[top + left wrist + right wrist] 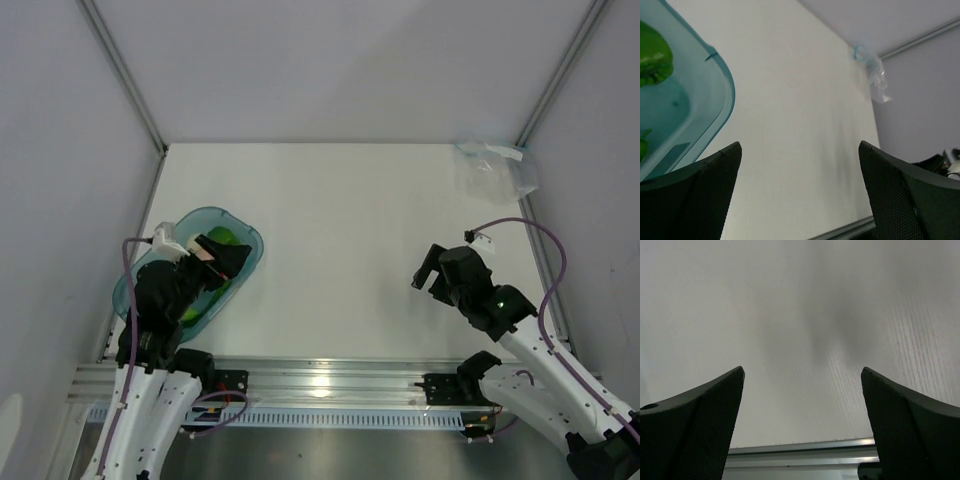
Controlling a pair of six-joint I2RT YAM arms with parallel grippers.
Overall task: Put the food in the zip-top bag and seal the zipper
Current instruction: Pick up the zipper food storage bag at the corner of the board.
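Jaws on both arms stand fully spread, and nothing sits between them.

The left jaws hang high over the right end of the translucent blue tray point(252, 243). In the left wrist view the two dark fingers point(695, 200) frame the tray rim and the bare desk point(340, 230) beyond it. The left arm point(160, 300) covers much of the tray from above.

The right jaws hang over bare desk near the near right corner, on the right arm point(500, 305). They touch nothing. The right wrist view shows only the desk surface and the metal rail point(800, 452) along the near edge.

The tray lies at the left edge of the desk, close to the near left corner. The food point(222, 238) lies inside it: bright green pieces show beside and below the left arm. Pieces of other colours cannot be made out.

The zip-top bag point(490, 172) lies crumpled in the far right corner of the desk, well apart from both arms and from the tray. The zipper point(858, 51) shows as a thin teal strip at the bag's far end. Whether it is pressed closed cannot be told.
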